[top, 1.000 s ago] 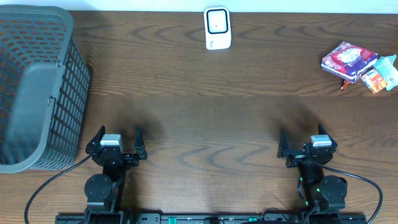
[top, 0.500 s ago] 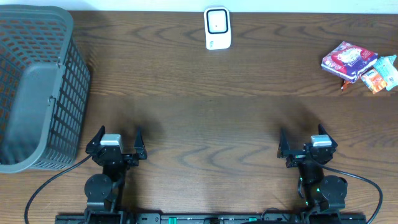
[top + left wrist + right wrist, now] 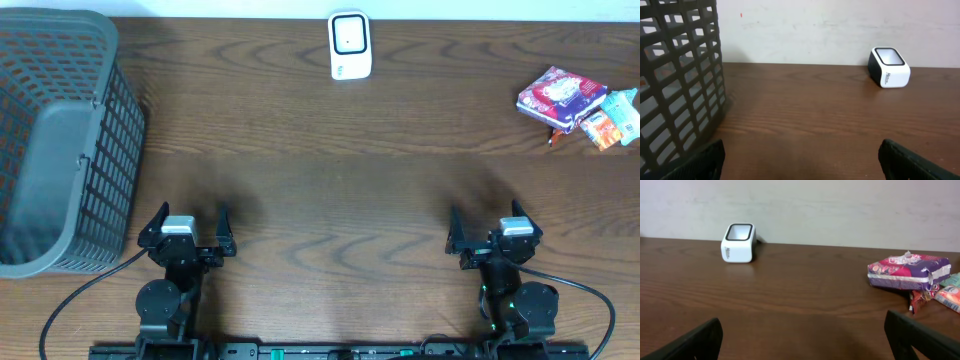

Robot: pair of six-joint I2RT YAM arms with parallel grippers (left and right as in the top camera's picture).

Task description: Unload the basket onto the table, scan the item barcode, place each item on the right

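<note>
A white barcode scanner (image 3: 350,45) with a black-framed window stands at the table's far edge, centre; the left wrist view has it far right (image 3: 889,67), the right wrist view far left (image 3: 738,243). A purple-and-red packet (image 3: 560,95) lies at the far right (image 3: 907,271), with smaller orange and teal packets (image 3: 612,120) beside it. My left gripper (image 3: 191,216) is raised at the near left, open, nothing between its fingers (image 3: 800,156). At the near right, my right gripper (image 3: 486,218) is open too and holds nothing (image 3: 802,336). Both are far from the packets and the scanner.
A tall grey plastic basket (image 3: 60,140) with latticed walls fills the table's left side, close to the left arm (image 3: 675,90). A pale wall runs behind the far table edge. Dark wood table (image 3: 330,180) lies between the grippers and the scanner.
</note>
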